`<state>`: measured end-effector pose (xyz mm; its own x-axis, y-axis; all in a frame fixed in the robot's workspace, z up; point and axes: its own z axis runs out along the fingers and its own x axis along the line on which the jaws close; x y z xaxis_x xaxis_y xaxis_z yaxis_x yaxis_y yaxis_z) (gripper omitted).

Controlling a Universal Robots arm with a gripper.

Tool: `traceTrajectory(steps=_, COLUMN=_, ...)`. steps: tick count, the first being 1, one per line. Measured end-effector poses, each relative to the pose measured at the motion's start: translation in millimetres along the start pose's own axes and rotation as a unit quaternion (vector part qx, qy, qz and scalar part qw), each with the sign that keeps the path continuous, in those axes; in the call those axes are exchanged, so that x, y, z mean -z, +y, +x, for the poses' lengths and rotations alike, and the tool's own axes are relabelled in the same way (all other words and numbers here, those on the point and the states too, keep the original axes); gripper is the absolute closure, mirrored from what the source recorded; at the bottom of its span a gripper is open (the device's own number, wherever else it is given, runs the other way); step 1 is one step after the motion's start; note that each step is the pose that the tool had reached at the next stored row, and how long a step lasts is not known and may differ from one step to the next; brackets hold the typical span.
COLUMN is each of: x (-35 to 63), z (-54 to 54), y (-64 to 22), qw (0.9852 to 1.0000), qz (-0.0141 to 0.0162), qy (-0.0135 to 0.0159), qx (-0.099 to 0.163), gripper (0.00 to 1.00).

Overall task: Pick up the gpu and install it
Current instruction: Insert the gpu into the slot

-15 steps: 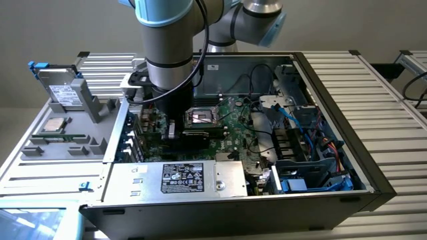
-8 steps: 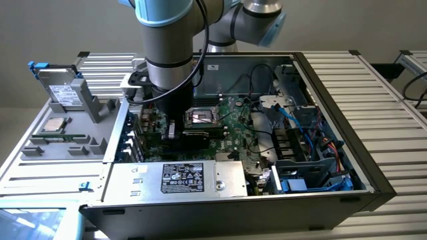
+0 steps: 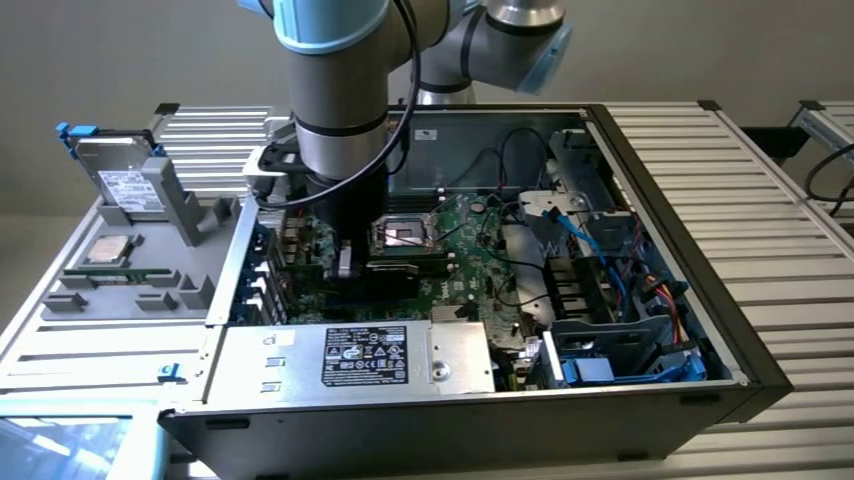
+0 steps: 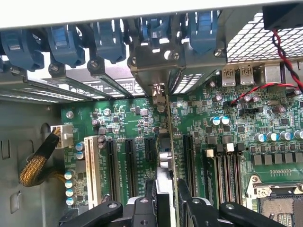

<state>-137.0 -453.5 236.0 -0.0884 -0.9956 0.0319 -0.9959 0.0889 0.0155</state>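
I can read no text here. The black label [image 3: 364, 354] on the silver power supply box [image 3: 350, 360] carries white print and small marks too fine to make out, and so does the white label [image 3: 128, 187] on the drive [image 3: 123, 180].

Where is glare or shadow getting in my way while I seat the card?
Wrist view: the case edge along the frame is blown out white, and the gpu stands edge-on as a thin line over the well-lit motherboard, gripper dark. Exterior view: the arm hides and shades the slot area; the power supply reads clearly.
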Motion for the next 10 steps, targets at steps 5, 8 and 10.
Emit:
traceTrajectory(steps=5, x=0.0, z=-0.2, y=-0.5, qw=1.0, qz=0.0003, qy=0.0007, qx=0.001, gripper=0.71)
traceTrajectory(steps=8, x=-0.1, z=-0.8, y=0.1, qw=1.0, qz=0.0006, qy=0.0023, qx=0.001, gripper=0.71)
traceTrajectory(steps=10, x=-0.1, z=-0.8, y=0.4, qw=1.0, qz=0.0007, qy=0.0033, qx=0.0, gripper=0.71)
